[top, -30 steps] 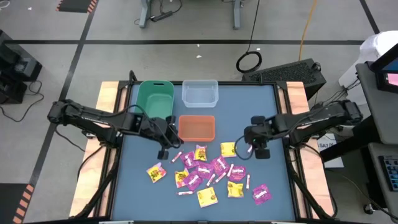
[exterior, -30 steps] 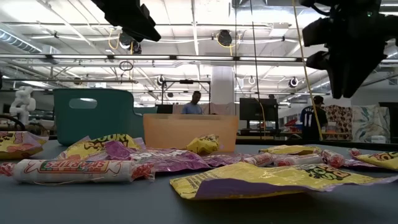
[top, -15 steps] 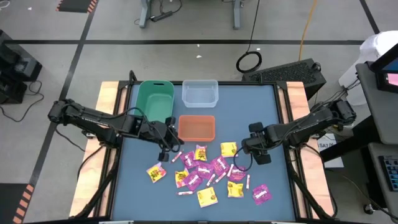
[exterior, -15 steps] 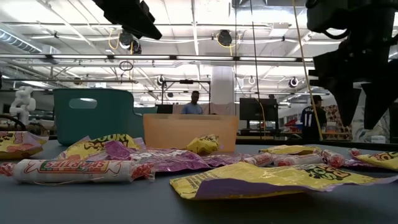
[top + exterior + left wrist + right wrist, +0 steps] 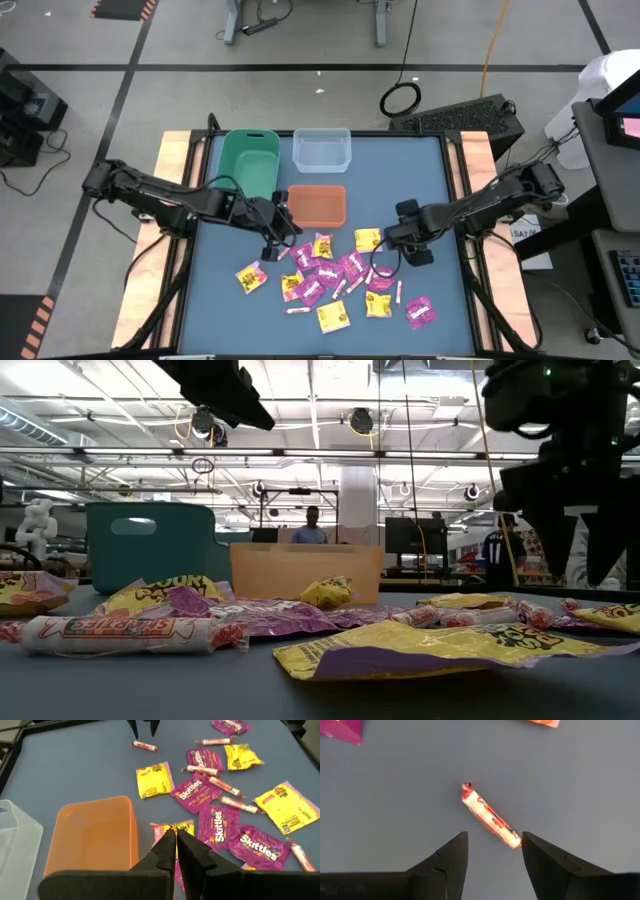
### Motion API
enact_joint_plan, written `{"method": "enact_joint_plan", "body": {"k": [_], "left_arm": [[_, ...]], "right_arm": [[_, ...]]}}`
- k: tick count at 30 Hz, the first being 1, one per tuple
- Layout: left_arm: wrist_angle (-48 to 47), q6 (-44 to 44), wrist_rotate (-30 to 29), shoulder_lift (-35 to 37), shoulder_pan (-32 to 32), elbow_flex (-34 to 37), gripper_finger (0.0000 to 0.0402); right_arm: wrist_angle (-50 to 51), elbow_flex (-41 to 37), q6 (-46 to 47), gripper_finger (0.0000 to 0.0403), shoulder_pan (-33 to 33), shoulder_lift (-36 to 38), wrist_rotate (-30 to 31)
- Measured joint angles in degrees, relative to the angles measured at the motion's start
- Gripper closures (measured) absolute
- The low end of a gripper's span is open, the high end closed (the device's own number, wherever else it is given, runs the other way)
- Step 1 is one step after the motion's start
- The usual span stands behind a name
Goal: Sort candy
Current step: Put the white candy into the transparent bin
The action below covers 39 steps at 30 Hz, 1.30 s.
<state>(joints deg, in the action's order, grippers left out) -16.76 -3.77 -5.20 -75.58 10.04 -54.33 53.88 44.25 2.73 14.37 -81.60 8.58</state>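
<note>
Right gripper (image 5: 388,243) hangs low over the table's right half with its jaws apart, a pale pink-white candy stick (image 5: 490,815) lying on the blue mat directly ahead of its fingers (image 5: 451,858). Left gripper (image 5: 277,244), jaws together and holding nothing, hovers at the near edge of the orange bin (image 5: 317,205). The candy pile (image 5: 340,277) lies loose across the table's near middle; green bin (image 5: 250,160) and clear bin (image 5: 321,149) stand at the far edge. Judged step: approach to pick. Next it should descend, straddle the stick across its width, then close.
</note>
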Motion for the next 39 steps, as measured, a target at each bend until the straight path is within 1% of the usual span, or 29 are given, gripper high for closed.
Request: {"method": "enact_joint_plan", "body": {"k": [9,13,18,23,26,32,36,39], "left_arm": [[0.1,0.3,0.1,-1.1,0.0,0.0,0.0377],[0.1,0.3,0.2,-1.1,0.0,0.0,0.0377],[0.1,0.3,0.2,-1.1,0.0,0.0,0.0377],[0.6,0.3,0.2,-1.1,0.0,0.0,0.0377],[0.8,0.3,0.2,-1.1,0.0,0.0,0.0377],[1.0,0.3,0.2,-1.1,0.0,0.0,0.0377],[1.0,0.3,0.2,-1.1,0.0,0.0,0.0377],[0.9,0.3,0.2,-1.1,0.0,0.0,0.0377]], "right_arm": [[-0.1,0.0,-0.4,0.0227,0.0,-5.4,-1.1],[-0.2,0.0,-0.3,0.0227,0.0,-5.5,0.1],[-0.7,0.0,-0.4,0.0227,0.0,-5.5,0.3],[-1.2,0.0,-1.4,0.0227,0.0,-5.4,-1.6],[-1.4,0.0,-1.8,0.0235,-0.1,-5.4,-2.6],[-2.2,0.0,-1.9,0.026,-0.1,-5.4,-1.8],[-5.2,0.0,-3.0,0.0259,-0.1,-5.4,-0.9],[-11.6,-0.7,-5.8,0.0254,-0.1,-5.4,-1.4]]}}
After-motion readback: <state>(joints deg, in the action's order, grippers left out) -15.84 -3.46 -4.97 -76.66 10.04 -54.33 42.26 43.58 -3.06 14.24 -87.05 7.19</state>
